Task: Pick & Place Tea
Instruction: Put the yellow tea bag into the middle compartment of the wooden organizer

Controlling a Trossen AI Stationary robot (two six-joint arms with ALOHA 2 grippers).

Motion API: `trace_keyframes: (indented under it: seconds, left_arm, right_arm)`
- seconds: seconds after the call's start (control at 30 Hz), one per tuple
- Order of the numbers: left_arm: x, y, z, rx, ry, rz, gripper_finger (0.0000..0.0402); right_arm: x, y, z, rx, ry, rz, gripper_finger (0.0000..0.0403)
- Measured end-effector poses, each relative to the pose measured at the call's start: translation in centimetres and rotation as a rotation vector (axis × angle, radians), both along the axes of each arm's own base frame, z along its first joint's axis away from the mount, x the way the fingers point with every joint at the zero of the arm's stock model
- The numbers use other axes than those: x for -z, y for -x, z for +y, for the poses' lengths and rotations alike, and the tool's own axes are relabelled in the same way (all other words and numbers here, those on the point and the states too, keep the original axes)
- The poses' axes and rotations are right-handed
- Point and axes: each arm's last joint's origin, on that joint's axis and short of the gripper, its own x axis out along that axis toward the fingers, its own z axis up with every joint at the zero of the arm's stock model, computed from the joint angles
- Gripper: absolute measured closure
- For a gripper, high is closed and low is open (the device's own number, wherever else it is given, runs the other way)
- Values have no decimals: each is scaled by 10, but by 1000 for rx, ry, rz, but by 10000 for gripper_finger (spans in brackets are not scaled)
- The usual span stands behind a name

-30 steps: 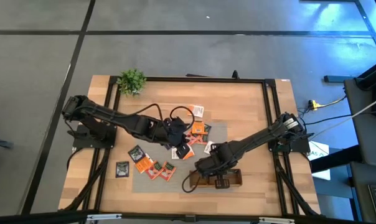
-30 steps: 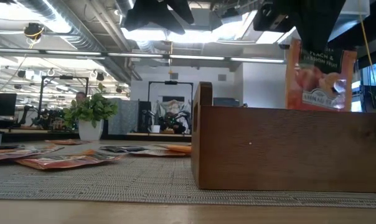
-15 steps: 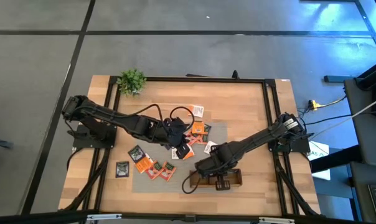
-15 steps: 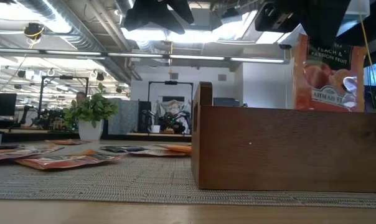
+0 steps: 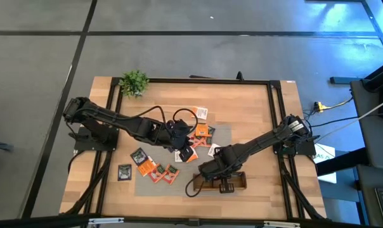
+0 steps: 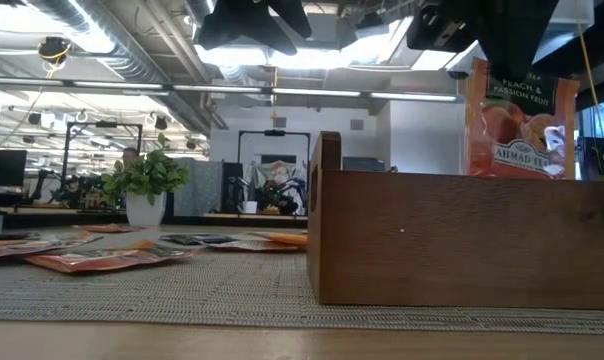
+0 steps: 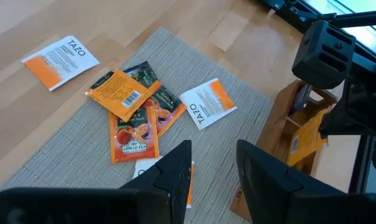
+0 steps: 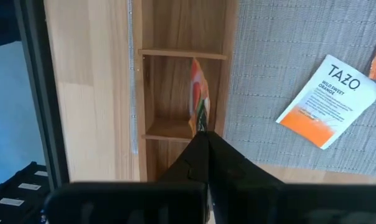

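Orange peach tea sachet (image 8: 197, 93) hangs upright in the wooden tray's (image 8: 175, 37) middle compartment, pinched by the right gripper (image 8: 203, 134); left gripper (image 7: 213, 168), parted and empty, hovers over the grey mat's (image 7: 82, 155) scattered sachets (image 7: 135, 127).

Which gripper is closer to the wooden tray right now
Right. The right gripper is directly above the wooden tray, shut on a peach tea bag partly inside a compartment. The left gripper hovers open over the grey mat, off to the tray's side.
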Motion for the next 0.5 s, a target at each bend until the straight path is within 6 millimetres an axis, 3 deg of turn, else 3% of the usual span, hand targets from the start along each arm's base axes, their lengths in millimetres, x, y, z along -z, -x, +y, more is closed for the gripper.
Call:
trace_keyframes:
  seconds: [0.5]
  left_arm:
    - [0,0,0,0,0,0,279]
  right_arm:
    - [0,0,0,7,2,4,402]
